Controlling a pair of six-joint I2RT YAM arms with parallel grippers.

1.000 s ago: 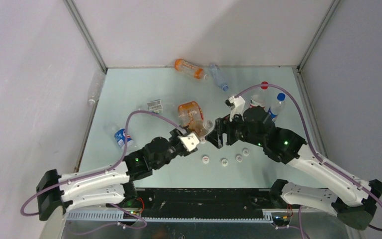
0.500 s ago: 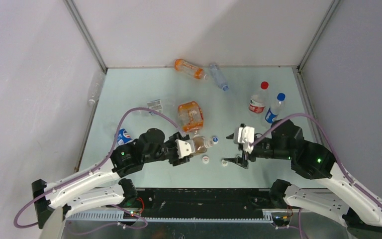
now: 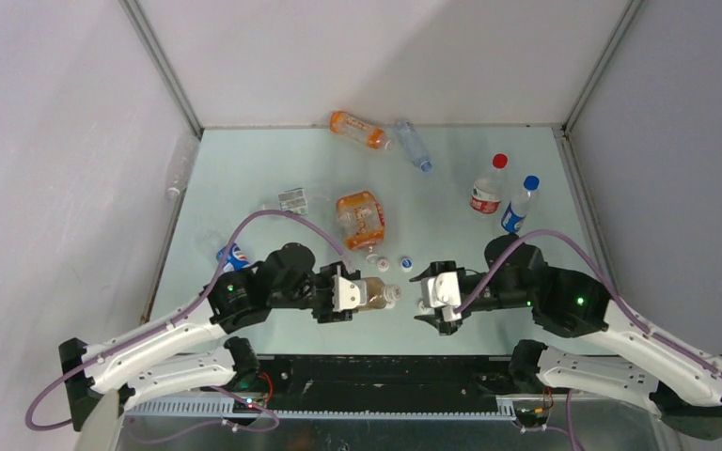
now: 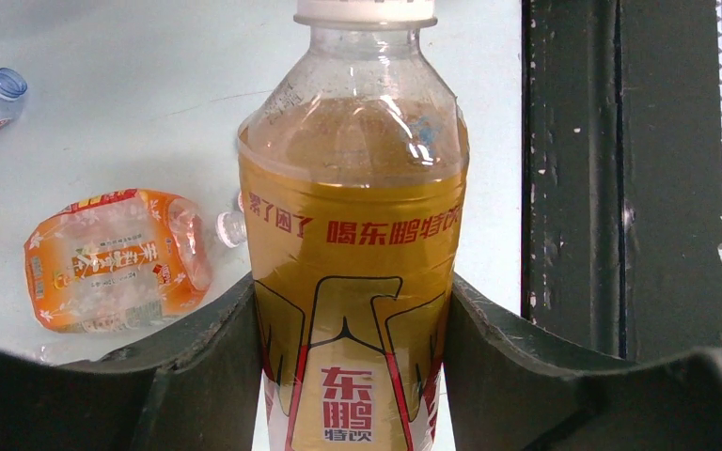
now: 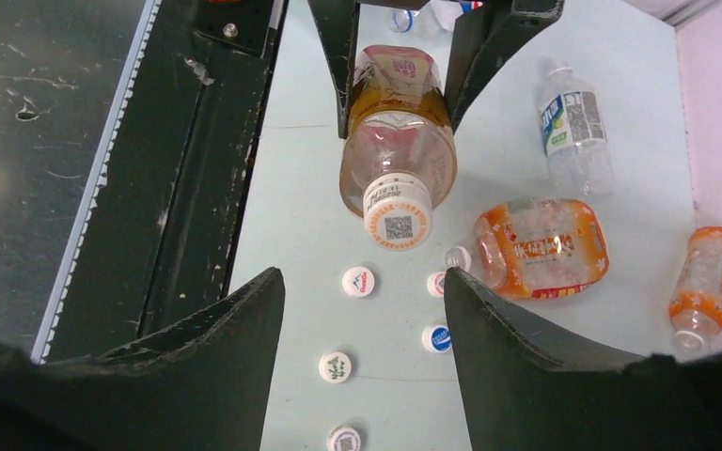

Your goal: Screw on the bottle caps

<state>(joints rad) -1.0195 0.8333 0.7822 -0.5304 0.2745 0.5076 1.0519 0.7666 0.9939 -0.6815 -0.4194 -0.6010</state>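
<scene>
**Held item.** Amber tea bottle [image 3: 374,293], red-and-yellow label, white cap [image 3: 395,293] seated on its neck. It is held tilted, capped end up, near the 6 o'clock edge of the desk [image 3: 244,169], with the neck pointing to 3 o'clock.

**Left gripper** [image 3: 350,293]. The jaws are clamped on the tea bottle's label band, one on each side.

**Right gripper** [image 3: 430,303]. It faces the capped end from 3 o'clock, close but apart from it. The jaws are parted with nothing between them.

**Loose caps** [image 5: 358,281]. They are scattered on the desk between and below the two grippers. The right wrist view shows four white and one blue cap [image 5: 437,338], all lying flat and apart from one another.

**Other bottles**
- Crushed orange bottle [image 3: 360,218]: lies at the desk's centre, at 12 o'clock of the held bottle, with its neck toward the loose caps.
- Orange bottle [image 3: 357,129]: lies on its side at the 12 o'clock edge.
- Clear bottle [image 3: 414,144]: has a blue top and lies just beside the orange bottle.
- Red-capped bottle [image 3: 487,191] and blue-capped bottle [image 3: 519,209]: stand upright side by side at 2 o'clock.
- Pepsi bottle [image 3: 230,256]: sits at 9 o'clock, beside the left arm.
- Labelled clear bottle [image 3: 287,200]: lies at 10 o'clock.
</scene>
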